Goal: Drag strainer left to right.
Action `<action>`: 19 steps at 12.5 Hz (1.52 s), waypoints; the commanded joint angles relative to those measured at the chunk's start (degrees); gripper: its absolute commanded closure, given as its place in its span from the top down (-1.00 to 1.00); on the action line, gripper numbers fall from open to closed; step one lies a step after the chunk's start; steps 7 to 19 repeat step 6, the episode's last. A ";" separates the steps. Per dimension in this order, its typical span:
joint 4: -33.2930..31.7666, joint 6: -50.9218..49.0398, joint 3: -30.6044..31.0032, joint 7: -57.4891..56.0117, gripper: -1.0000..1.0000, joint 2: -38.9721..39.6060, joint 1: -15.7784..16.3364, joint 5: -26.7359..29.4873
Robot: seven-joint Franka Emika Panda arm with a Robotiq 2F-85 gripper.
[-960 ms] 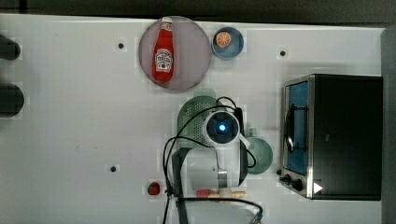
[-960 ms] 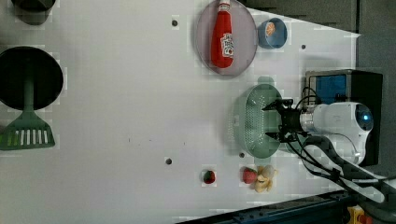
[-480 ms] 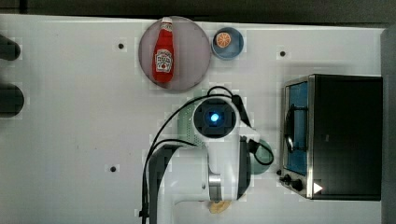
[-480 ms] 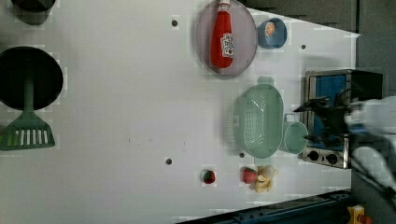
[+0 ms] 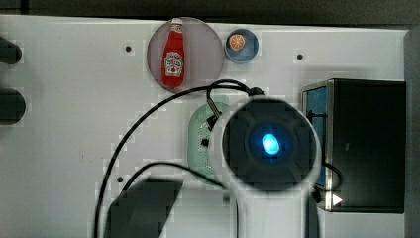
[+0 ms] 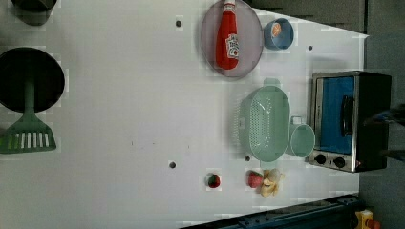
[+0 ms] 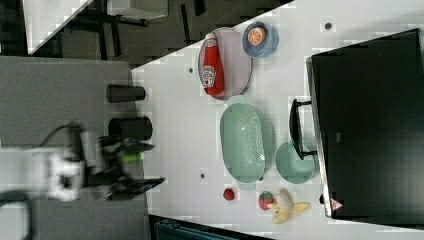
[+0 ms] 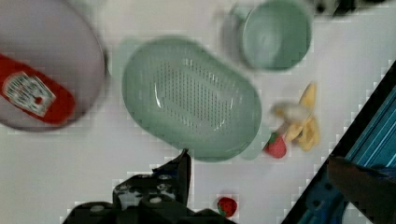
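— What do you have along the left view, left to right?

— At the left edge you see a green spatula [image 6: 26, 136] on the white bench [image 6: 119, 119]. Upper centre, a ketchup bottle [image 6: 227, 38] lies on a grey plate [image 6: 208, 47]. Right of centre sits the strainer [image 6: 264, 123], upright, nothing gripping it, with the green cup [image 6: 302, 140] just beside it and the toaster oven [image 6: 351, 119] beyond.

— And the fingers?

— In the right view you find the gripper [image 7: 145, 165] at the lower left, fingers spread apart, well clear of the strainer
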 commanded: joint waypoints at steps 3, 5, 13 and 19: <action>5.41 -5.94 -0.61 -7.39 1.00 -1.30 -0.95 0.23; 5.55 -5.88 -0.89 -8.65 1.00 -1.31 -0.95 0.25; 5.53 -5.88 -1.14 -8.64 1.00 -1.25 -0.94 0.25; 5.53 -5.88 -1.14 -8.64 1.00 -1.25 -0.94 0.25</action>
